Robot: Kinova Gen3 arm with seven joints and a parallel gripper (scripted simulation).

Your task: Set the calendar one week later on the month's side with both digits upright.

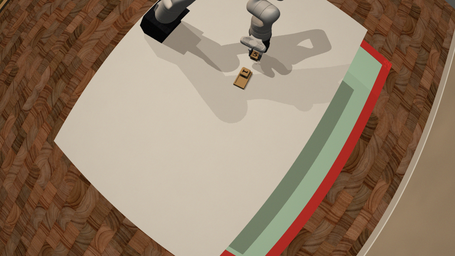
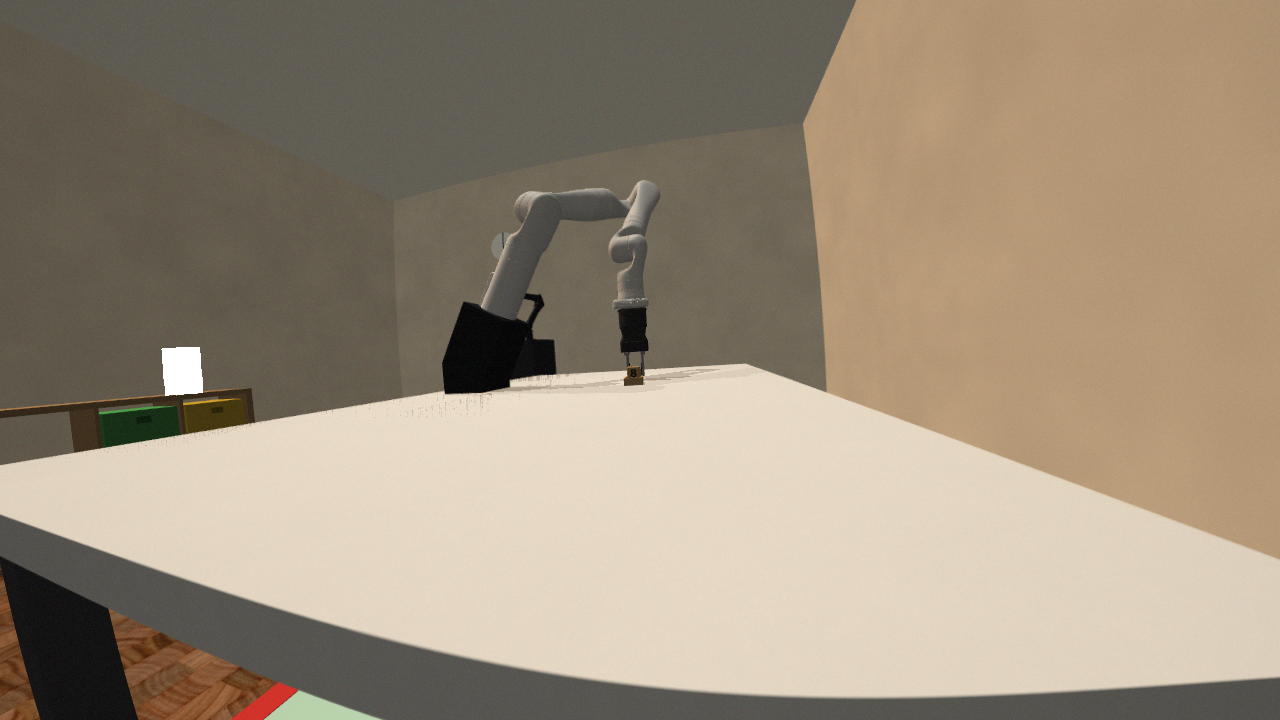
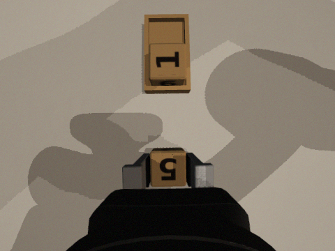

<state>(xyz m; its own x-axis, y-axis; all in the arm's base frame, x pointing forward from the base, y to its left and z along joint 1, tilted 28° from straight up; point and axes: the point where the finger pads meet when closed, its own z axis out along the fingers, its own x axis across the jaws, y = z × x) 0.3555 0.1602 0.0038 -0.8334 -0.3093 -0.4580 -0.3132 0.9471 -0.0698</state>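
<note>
A wooden tray [image 1: 239,83] [image 3: 167,90] lies flat on the table. One cube with a 1 on top [image 1: 245,72] [image 3: 167,61] stands in the half of the tray nearer to me; the other half is empty. My gripper [image 1: 255,57] [image 2: 633,367] [image 3: 167,164] points straight down a short way from the tray's end. It is shut on the second cube [image 1: 254,54] [image 3: 168,167], which shows a 5 on top. The cube is low, at or just above the table top; I cannot tell which. The side with the month's name is not readable in any view.
The arm's black base [image 1: 159,27] [image 2: 478,358] stands at the table's back edge. The pale table [image 1: 178,152] is wide around the tray. A shelf with green and yellow bins [image 2: 161,419] stands far off beyond the table.
</note>
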